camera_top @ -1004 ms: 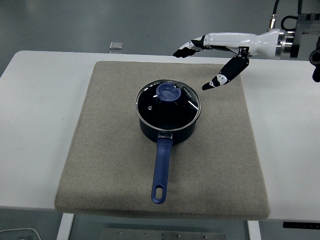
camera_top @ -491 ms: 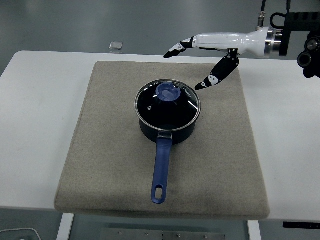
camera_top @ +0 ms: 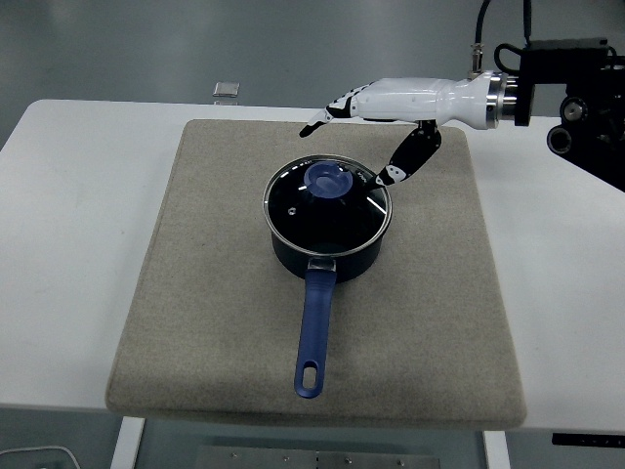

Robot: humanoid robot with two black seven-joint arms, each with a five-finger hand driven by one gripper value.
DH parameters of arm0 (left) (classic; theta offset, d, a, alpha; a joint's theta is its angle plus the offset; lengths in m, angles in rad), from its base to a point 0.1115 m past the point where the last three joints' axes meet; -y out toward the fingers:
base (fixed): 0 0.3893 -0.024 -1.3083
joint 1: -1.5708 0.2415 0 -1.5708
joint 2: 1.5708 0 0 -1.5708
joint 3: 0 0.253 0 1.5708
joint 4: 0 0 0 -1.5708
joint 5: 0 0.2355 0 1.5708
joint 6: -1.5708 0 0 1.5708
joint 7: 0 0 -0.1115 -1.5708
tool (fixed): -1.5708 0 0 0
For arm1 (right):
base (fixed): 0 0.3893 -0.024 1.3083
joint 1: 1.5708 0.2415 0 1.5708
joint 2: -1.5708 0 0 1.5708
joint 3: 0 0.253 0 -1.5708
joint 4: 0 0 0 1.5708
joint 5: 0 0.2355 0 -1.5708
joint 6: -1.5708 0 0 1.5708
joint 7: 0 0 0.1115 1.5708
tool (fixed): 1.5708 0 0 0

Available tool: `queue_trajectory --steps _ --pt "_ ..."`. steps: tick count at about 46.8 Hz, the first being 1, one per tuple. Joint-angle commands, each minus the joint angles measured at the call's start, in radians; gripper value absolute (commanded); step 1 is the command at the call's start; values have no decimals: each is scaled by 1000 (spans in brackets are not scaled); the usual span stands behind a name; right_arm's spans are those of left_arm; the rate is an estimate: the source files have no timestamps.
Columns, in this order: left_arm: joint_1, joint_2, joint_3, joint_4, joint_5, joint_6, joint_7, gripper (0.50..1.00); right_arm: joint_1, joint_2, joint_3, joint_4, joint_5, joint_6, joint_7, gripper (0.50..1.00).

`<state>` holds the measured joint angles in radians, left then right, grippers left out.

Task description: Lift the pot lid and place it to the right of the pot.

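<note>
A dark blue saucepan (camera_top: 327, 249) stands in the middle of a beige mat (camera_top: 195, 293), its long blue handle (camera_top: 314, 332) pointing toward the near edge. A glass lid (camera_top: 293, 210) with a metal rim and a blue knob (camera_top: 329, 181) sits flat on the pot. My right hand (camera_top: 350, 140), white with black fingertips, hovers just behind and right of the lid. Its fingers are spread, the thumb (camera_top: 398, 168) hanging down near the lid's right rim, and it holds nothing. The left arm does not show.
The mat lies on a white table (camera_top: 68, 244). A small grey block (camera_top: 227, 89) sits at the table's far edge. Bare mat (camera_top: 439, 254) stretches to the right of the pot. My right forearm's black housing (camera_top: 571, 93) fills the top right.
My right hand has moved left and slightly down toward the lid, its thumb now close to the lid's right rim. The pot and lid have not moved.
</note>
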<state>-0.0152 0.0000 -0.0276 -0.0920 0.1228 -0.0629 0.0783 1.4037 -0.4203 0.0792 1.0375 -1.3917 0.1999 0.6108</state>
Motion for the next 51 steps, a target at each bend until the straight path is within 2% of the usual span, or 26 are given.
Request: queue_trajectory --steps 1,6,14,51 --pt "0 0 0 0 0 0 0 1000 0 5 -3 -1 -9 -8 0 909" --pt "0 0 0 0 0 0 0 1000 -2 8 -4 1 -30 -14 0 909" --pt "0 0 0 0 0 0 0 1000 -6 8 -30 1 -73 -63 0 909" --pt "0 0 0 0 0 0 0 1000 -34 48 -36 -2 -84 -96 0 909"
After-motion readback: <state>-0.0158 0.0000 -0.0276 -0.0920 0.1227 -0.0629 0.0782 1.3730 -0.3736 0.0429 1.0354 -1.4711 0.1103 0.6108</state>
